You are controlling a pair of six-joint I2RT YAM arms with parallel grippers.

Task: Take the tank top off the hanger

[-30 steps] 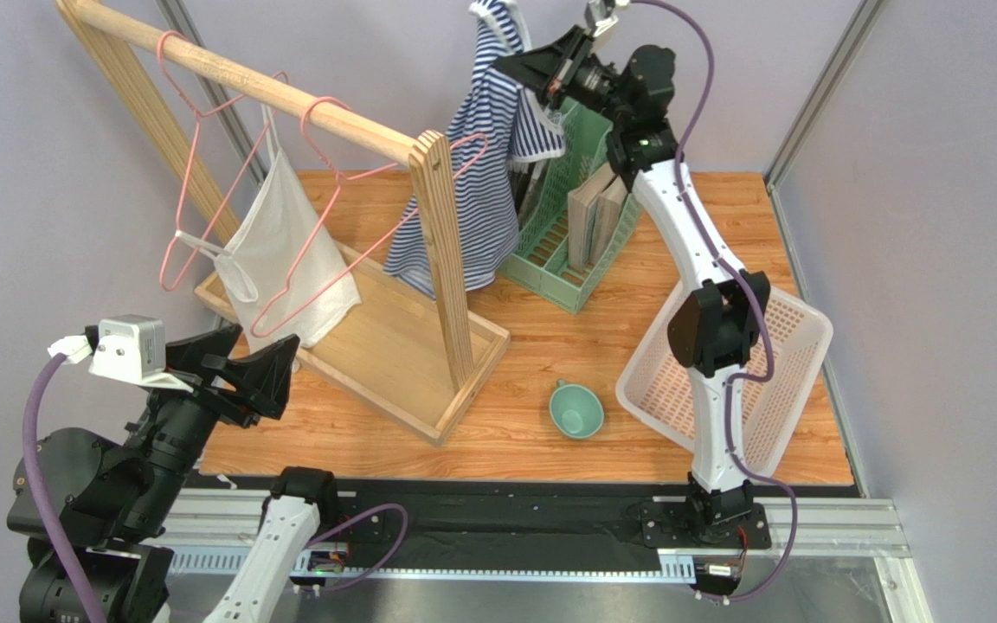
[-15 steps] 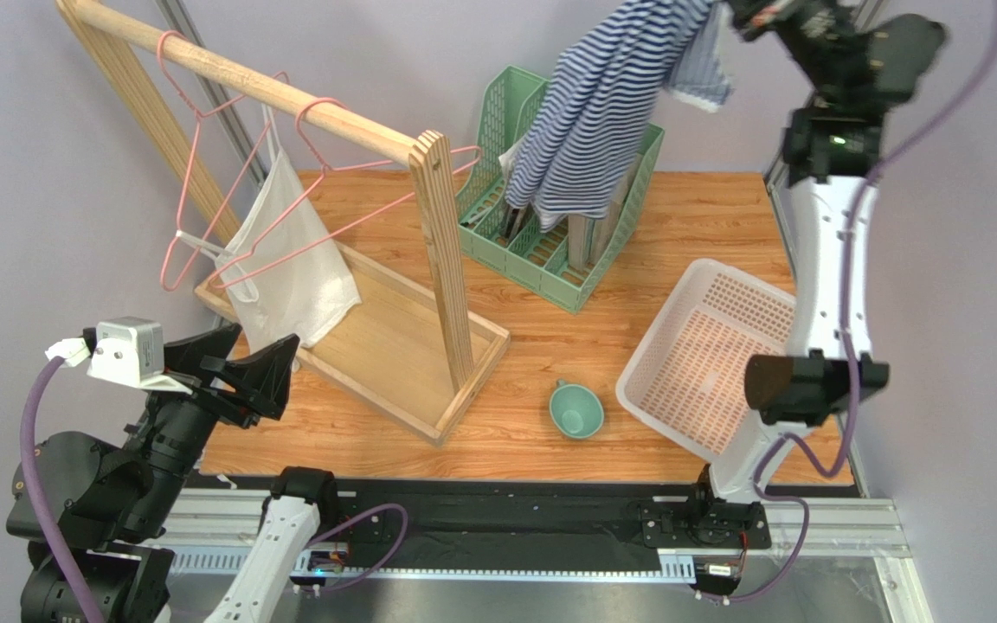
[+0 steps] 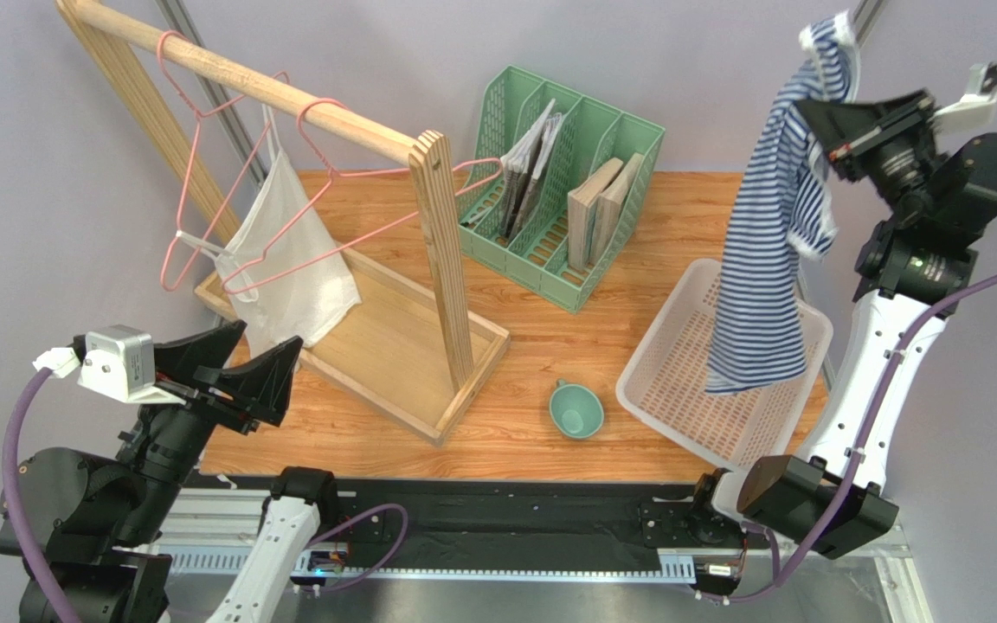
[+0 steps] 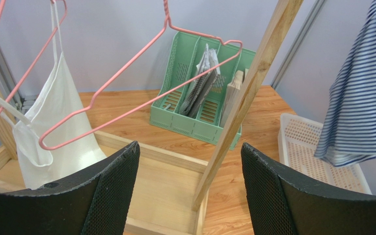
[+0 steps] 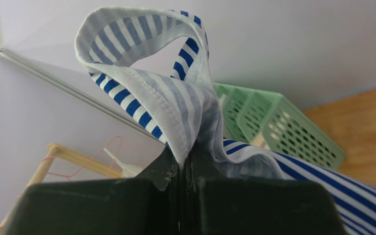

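Observation:
My right gripper (image 3: 832, 120) is shut on a strap of the blue-and-white striped tank top (image 3: 764, 247) and holds it high at the right. The top hangs free, its hem over the white basket (image 3: 673, 379). In the right wrist view the strap (image 5: 165, 98) is pinched between the closed jaws (image 5: 187, 169). An empty pink hanger (image 3: 374, 236) hangs on the wooden rack (image 3: 439, 234). A white tank top (image 3: 289, 253) hangs on the rack by another pink hanger. My left gripper (image 3: 250, 370) is open and empty, high at the left, facing the rack (image 4: 244, 107).
A green file organizer (image 3: 556, 195) with papers stands at the back. A teal bowl (image 3: 577, 410) sits on the table near the front. The rack's wooden base tray (image 3: 387, 351) takes up the left half. The basket lies tilted at the table's right edge.
My right arm has swung from above the green file organizer to the far right, carrying the striped tank top over the basket. The left arm has barely moved.

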